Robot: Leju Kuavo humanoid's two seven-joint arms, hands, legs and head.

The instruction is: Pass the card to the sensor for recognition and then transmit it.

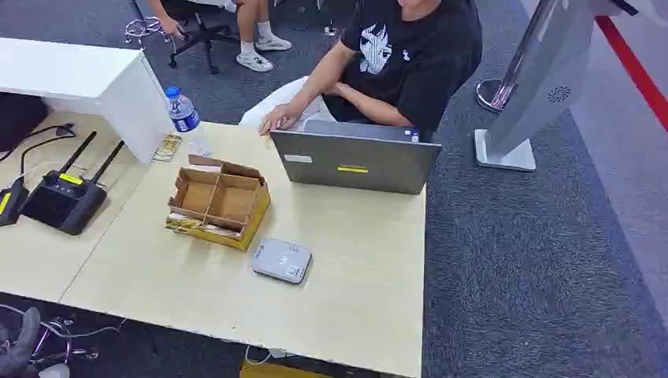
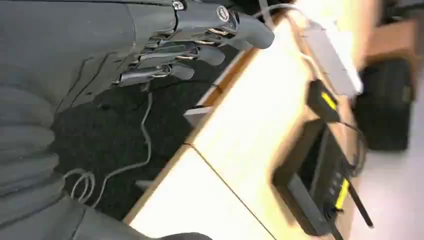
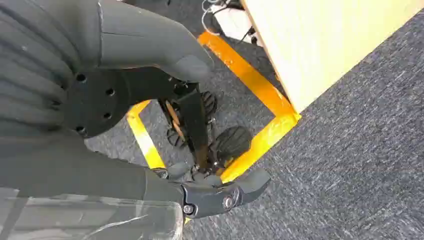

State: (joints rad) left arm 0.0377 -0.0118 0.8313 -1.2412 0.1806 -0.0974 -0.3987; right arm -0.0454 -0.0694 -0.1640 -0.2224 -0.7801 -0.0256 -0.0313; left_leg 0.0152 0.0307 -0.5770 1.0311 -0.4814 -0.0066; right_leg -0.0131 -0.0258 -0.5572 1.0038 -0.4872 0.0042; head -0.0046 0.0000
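On the pale wooden table [image 1: 354,268], a cardboard box [image 1: 218,202] with open compartments serves as the landmark for everything else. Just beside the box, toward the robot, lies a flat grey sensor [image 1: 282,261], well clear of the table's near edge. Stacked cards [image 1: 193,226] seem to sit along the box's near side as thin pale and gold edges, though they are too small to read clearly; a further little gold pile [image 1: 167,147] lies beyond the box, near a water bottle [image 1: 184,116]. To the right of the box and a little farther back stands an open laptop [image 1: 354,161], and a person [image 1: 394,63] sits behind it with a hand resting on the table.

Neither robot hand is near the box. The left hand [image 2: 190,45] hangs below the table's edge with its fingers [image 2: 170,72] stretched out and slightly apart, holding nothing. The right hand [image 3: 150,75] is down near the floor beside a yellow tape line [image 3: 255,90], at the table's corner; its thumb and a dark finger are spread and nothing is held.

Judging from this, the task has not started: no card is in hand, none lies on the sensor, and nothing is being passed on. All steps are still left: reaching to the box, picking a card, holding it over the sensor, then handing it on, probably to the person.
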